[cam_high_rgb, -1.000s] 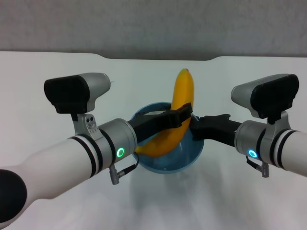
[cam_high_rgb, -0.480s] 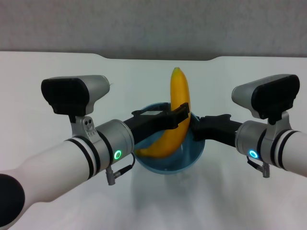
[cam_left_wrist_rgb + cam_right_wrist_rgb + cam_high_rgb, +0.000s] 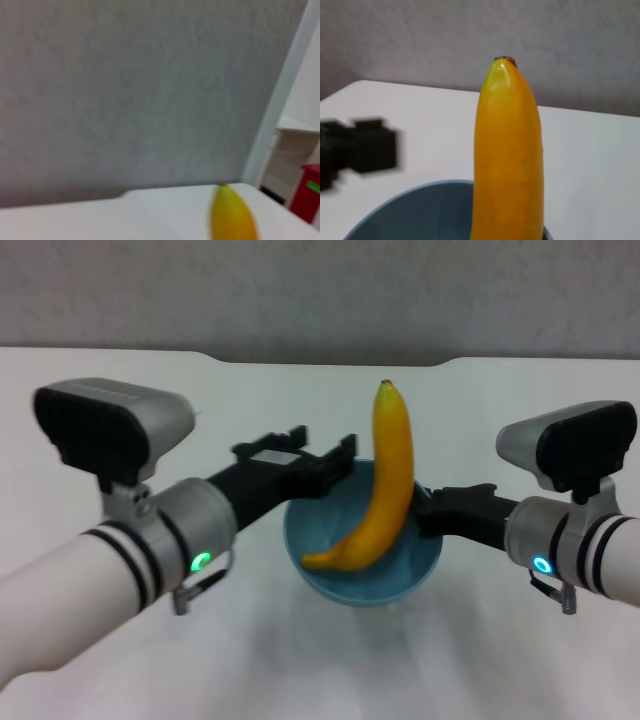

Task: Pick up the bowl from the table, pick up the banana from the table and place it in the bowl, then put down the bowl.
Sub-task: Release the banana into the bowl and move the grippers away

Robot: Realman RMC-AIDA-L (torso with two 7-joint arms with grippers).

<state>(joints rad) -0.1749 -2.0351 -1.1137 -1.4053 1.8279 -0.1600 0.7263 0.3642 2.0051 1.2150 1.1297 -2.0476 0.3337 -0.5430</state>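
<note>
The light-blue bowl (image 3: 398, 578) hangs a little above the white table (image 3: 120, 380), and my right gripper (image 3: 424, 514) is shut on its right rim. The yellow banana (image 3: 385, 490) stands in the bowl, lower end inside, dark tip pointing up and away, leaning on the far rim. My left gripper (image 3: 322, 448) is open and empty, just left of the banana at the bowl's far-left rim, apart from it. The right wrist view shows the banana (image 3: 507, 160) up close, the bowl's rim (image 3: 420, 210) and the left gripper (image 3: 360, 147) as a dark blur. The left wrist view shows only the banana's tip (image 3: 232, 215).
A grey wall (image 3: 320, 290) runs behind the table's far edge with its shallow notch (image 3: 330, 362). A white shelf and a red box (image 3: 307, 195) stand off to one side in the left wrist view.
My left gripper has let go of the banana, opened and drawn back to the left. The banana now rests in the bowl on its own. The bowl has shifted slightly right.
</note>
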